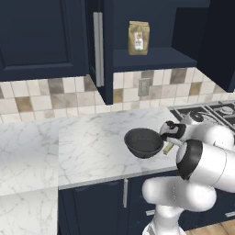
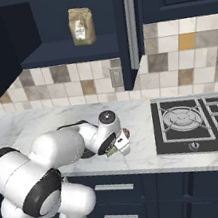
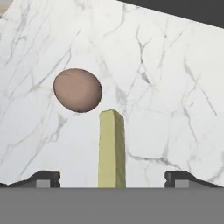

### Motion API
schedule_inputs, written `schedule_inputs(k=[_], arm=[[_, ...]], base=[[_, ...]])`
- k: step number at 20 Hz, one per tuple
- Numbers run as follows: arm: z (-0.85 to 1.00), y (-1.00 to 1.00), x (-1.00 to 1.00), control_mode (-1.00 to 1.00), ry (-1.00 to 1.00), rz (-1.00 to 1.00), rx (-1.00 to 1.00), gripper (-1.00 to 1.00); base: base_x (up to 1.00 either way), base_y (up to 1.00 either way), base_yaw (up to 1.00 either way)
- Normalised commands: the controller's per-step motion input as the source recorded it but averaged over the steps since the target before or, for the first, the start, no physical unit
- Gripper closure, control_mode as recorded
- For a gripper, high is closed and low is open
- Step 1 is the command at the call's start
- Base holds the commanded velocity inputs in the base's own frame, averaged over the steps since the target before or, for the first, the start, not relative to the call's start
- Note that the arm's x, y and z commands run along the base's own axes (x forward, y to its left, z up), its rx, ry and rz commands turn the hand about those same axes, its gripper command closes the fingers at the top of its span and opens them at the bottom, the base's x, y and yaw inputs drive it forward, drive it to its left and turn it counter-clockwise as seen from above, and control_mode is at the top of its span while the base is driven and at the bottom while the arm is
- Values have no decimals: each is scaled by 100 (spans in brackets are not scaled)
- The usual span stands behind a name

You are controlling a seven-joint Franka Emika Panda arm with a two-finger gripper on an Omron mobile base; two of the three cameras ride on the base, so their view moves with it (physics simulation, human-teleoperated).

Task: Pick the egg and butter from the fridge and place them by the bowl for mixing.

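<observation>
the butter (image 3: pixel 112 148), a yellow-olive stick, is lying on the white marble counter (image 3: pixel 175 87), and in the hand view its long axis is running straight up the picture, one end pointing away from the claw and the other reaching down to the bottom edge between the finger tips. the gripper (image 3: pixel 113 178) is standing spread wide over it, one dark tip far out on each side of the stick with marble showing in both gaps, so nothing is being pinched. the brown egg (image 3: pixel 78 90) is resting on the marble just beside the stick's far end, up and to the left of it in the hand view, and whether the two are touching cannot be told.

in the left base view a sliver of the butter (image 1: pixel 168 148) is peeking out just beside the dark bowl (image 1: pixel 144 142), on the bowl's right, under the white arm's wrist. in the right base view the gripper (image 2: pixel 118 145) is hanging low over the counter's front part, left of the black stovetop (image 2: pixel 200 123). a brown paper bag (image 1: pixel 138 38) is sitting on the dark shelf above the tiled backsplash (image 1: pixel 55 94).
</observation>
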Motion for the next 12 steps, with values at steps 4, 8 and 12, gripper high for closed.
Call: schedule_inputs(k=[4, 8, 12], arm=[[100, 43, -100, -100, -4, 1, 0, -100], [100, 76, -100, -100, 0, 0, -4, -100], [84, 93, -100, -100, -17, 0, -16, -100]], base=[[0, 0, 0], [0, 0, 0], [0, 0, 0]])
